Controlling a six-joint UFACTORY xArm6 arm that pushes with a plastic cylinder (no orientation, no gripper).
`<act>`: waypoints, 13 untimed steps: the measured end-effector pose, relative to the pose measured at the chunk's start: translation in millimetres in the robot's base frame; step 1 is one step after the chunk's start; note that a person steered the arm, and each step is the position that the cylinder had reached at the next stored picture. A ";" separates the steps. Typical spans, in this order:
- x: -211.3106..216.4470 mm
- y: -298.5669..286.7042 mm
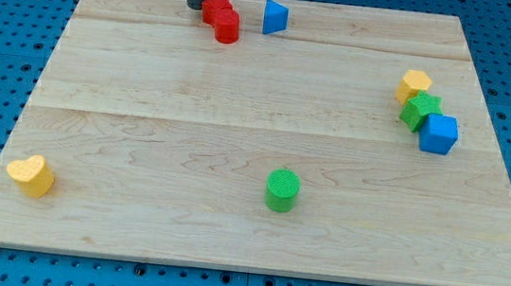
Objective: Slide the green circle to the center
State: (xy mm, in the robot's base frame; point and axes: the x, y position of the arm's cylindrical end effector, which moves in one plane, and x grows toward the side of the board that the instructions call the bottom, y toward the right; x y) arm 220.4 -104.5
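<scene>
Camera view. The pale wooden board lay on a blue perforated surface. My tip, the lower end of a straight dark rod with no jaws to open or close and holding nothing, stood at the view's top edge, touching or just beside the red irregular block. A blue triangular block lay near, to the right. The green circle, a short cylinder, sat well apart from the tip, toward the view's bottom, slightly right of middle. At the right edge clustered a yellow block, a green block and a blue cube. A yellow heart-shaped block occupied the lower left.
</scene>
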 end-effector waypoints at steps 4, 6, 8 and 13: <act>-14.6 2.6; -15.2 -1.2; 67.4 -64.8; 353.1 25.9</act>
State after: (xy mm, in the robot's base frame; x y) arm 573.5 -78.6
